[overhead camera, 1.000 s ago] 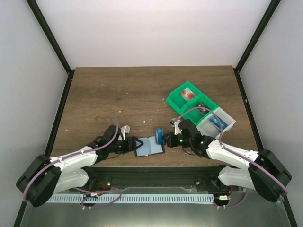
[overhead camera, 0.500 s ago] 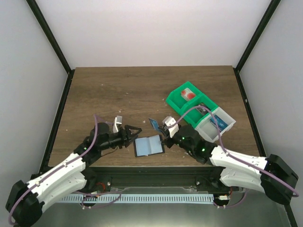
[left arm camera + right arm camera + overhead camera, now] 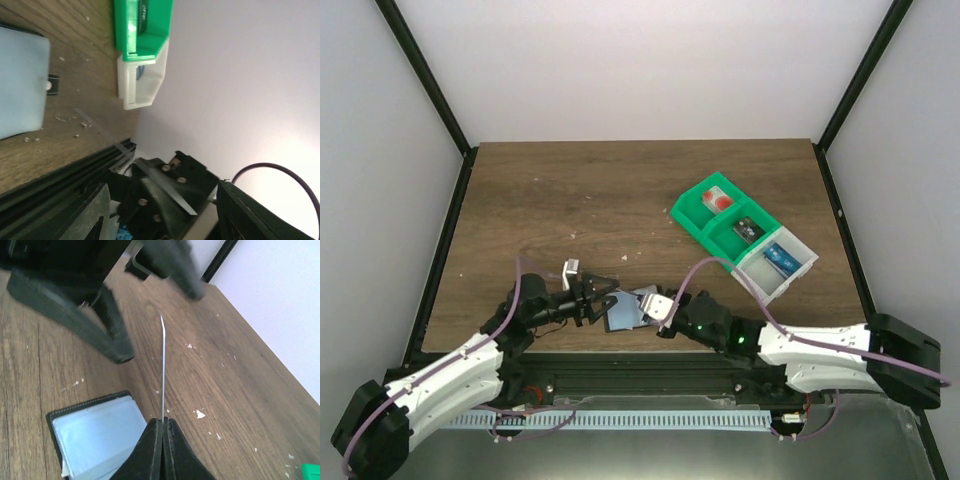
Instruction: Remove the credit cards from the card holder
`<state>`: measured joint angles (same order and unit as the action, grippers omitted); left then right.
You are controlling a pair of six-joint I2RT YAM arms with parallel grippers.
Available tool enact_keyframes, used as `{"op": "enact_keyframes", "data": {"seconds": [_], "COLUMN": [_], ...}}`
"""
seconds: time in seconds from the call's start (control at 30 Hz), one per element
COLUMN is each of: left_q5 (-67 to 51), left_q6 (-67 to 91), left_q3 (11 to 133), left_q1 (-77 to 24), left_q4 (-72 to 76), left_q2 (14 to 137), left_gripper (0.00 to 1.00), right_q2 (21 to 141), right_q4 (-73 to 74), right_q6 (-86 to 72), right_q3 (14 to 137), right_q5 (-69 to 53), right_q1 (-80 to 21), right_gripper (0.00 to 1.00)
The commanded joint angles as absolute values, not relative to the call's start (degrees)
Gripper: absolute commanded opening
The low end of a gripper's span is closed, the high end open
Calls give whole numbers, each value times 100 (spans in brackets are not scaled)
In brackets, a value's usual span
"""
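The card holder lies open on the table near the front edge, pale blue-grey side up; it also shows in the right wrist view and in the left wrist view. My right gripper is shut on a credit card, seen edge-on as a thin line, well above the holder's right side. My left gripper is open, its fingers on either side of the card's free end, not touching it.
A green tray at the right holds a white-and-red card and a dark card. A clear-white tray joined to it holds a blue card. Small crumbs dot the wooden table.
My right gripper has brought the card up and toward the front, pointing it at the left gripper. My left gripper has moved up to meet it, jaws open.
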<state>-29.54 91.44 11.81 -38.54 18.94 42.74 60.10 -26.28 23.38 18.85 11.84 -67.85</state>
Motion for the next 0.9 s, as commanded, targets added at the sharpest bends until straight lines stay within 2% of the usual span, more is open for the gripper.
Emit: {"op": "enact_keyframes", "data": {"seconds": [0.0,0.1,0.23,0.4,0.5,0.57,0.67,0.73,0.87], "left_q5": [-3332,-3282,-3201,-3127,-3125,-3145,-3200,-3236,-3261], "left_q6": [9456,9555,9748,9793,9734,9705,9666,9566,9269], "left_q3": [1186,1064,756,691,741,744,714,719,761], "left_q1": [-3837,-3835,-3836,-3834,-3834,-3841,-3837,-3838,-3835], "left_q4": [2607,2591,2786,2768,2749,2782,2895,2925,2934], "left_q2": [4279,4178,3993,3916,3973,4030,4121,4163,4191], "left_gripper": [60,54,40,38,34,27,11,0,0], "right_q2": [6357,6445,6502,6514,6547,6550,6531,6501,6379], "right_q4": [-2953,-3101,-3214,-3285,-3320,-3362,-3336,-3133,-2536], "right_q6": [2922,2946,2983,3120,3208,3237,3233,3146,2845], "right_q3": [2115,2139,2121,2092,2092,2083,2087,2122,2204], "right_q5": [1958,2095,2261,2392,2485,2507,2512,2490,2428], "right_q1": [-7139,-7307,-7425,-7544,-7597,-7626,-7667,-7673,-7794], "right_gripper": [1,0,0,0,0,1,1,3,14]}}
